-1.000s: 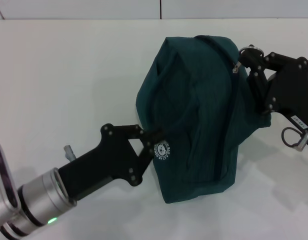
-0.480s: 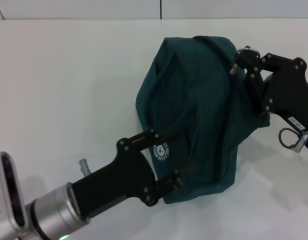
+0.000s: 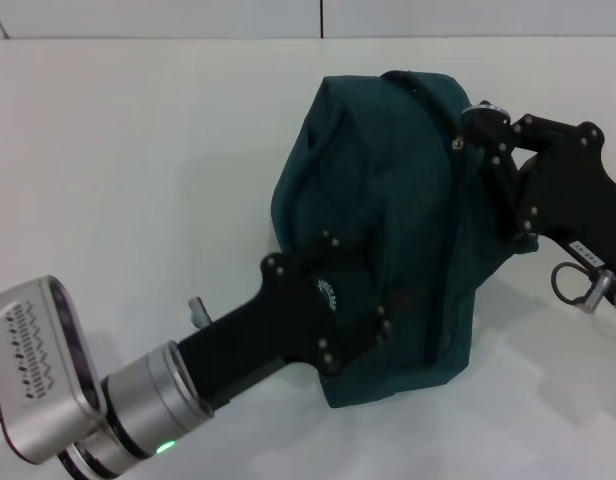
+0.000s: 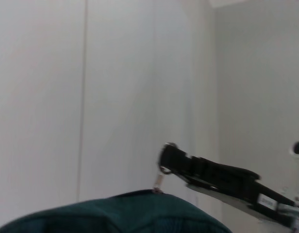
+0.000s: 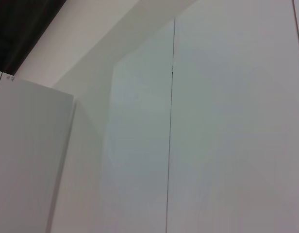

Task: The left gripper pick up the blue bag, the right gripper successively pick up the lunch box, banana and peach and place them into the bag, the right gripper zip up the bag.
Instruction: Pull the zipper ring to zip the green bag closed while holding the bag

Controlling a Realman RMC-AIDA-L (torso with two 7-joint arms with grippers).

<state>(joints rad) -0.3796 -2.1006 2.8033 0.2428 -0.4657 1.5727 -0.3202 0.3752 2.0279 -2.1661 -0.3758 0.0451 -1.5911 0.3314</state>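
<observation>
Bag on the table between the two grippers

The blue bag (image 3: 388, 230) sits on the table (image 3: 138, 150), right of centre; the left gripper (image 3: 333, 305) lies against its near left side, and the right gripper (image 3: 483, 125) meets its far right top corner, at the zipper's end

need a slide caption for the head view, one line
Left claw pressed against the dark teal fabric bag on the white table while the right claw works the zipper's metal ring pull.

The blue bag (image 3: 388, 210) sits bulging on the white table (image 3: 138, 150), dark teal fabric rumpled, its long zipper running down the right side, closed.
</observation>
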